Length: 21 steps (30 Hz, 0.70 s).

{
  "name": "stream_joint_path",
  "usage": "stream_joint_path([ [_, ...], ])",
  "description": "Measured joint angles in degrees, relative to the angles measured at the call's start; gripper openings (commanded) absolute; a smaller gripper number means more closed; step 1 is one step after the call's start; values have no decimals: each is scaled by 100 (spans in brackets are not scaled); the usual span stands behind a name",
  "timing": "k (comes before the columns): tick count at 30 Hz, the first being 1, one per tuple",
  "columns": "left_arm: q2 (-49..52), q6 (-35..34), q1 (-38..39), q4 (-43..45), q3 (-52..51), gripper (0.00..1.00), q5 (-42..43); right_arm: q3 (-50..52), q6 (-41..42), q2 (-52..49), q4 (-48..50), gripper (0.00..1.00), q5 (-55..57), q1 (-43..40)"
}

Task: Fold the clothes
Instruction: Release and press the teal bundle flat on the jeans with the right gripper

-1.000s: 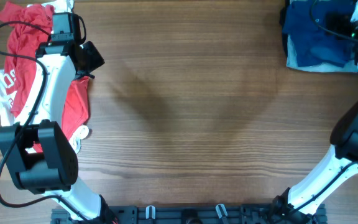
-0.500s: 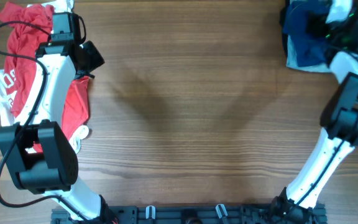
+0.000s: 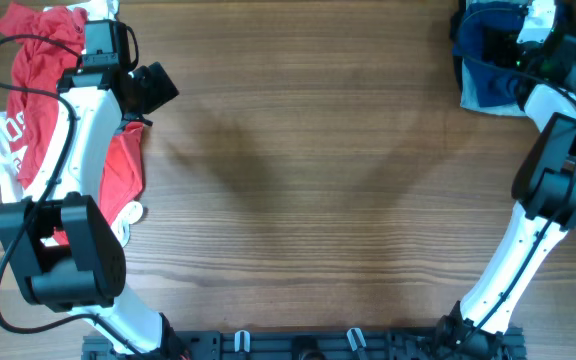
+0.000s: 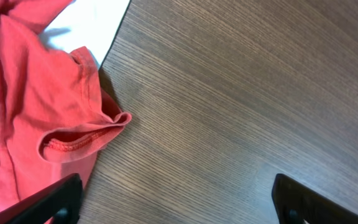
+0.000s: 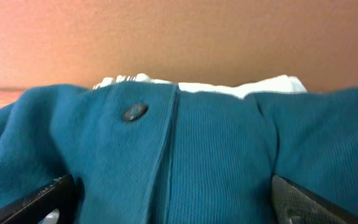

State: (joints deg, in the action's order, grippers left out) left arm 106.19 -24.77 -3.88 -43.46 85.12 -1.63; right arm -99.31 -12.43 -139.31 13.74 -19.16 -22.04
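Surface point(image 3: 308, 250): brown wood, bare in the middle, the grain running left to right in the overhead view.
Shadows point(image 3: 258, 160): two soft dark bands on the wood, meeting near the centre.
Rail point(image 3: 298, 345): black, along the near edge, with small metal clips.

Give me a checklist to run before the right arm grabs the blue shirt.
1. Right gripper open: ok, its fingers are spread wide.
2. Right gripper over the blue shirt: ok, blue cloth fills the gap between the fingers.
3. Fingers touching the cloth: cannot tell.
4. Only blue cloth within reach: cannot tell; a white garment shows beyond the shirt's edge.
5. Left gripper open and empty: ok, it is over bare table, beside the red shirt.
6. Room to spread the shirt: ok, the table's middle shows only wood.
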Motion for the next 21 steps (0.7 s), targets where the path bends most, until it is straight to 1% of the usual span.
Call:
stream_joint_path([
  [4, 0, 0, 0, 0, 2, 100, 0, 166, 24, 656, -745, 100, -9, -11],
  [8, 0, 0, 0, -2, 2, 100, 0, 184, 31, 1976, -1709, 100, -13, -17],
  [12, 0, 0, 0, 0, 2, 100, 2, 164, 48, 3589, -2653, 100, -144, -13],
  [16, 0, 0, 0, 0, 2, 100, 0, 140, 44, 4835, -3829, 100, -732, 81],
  [19, 0, 0, 0, 0, 2, 100, 0, 140, 98, 5495, -4610, 100, -1381, 308],
  [21, 0, 0, 0, -2, 2, 100, -2, 138, 308, 5777, -4955, 100, -1722, 459],
])
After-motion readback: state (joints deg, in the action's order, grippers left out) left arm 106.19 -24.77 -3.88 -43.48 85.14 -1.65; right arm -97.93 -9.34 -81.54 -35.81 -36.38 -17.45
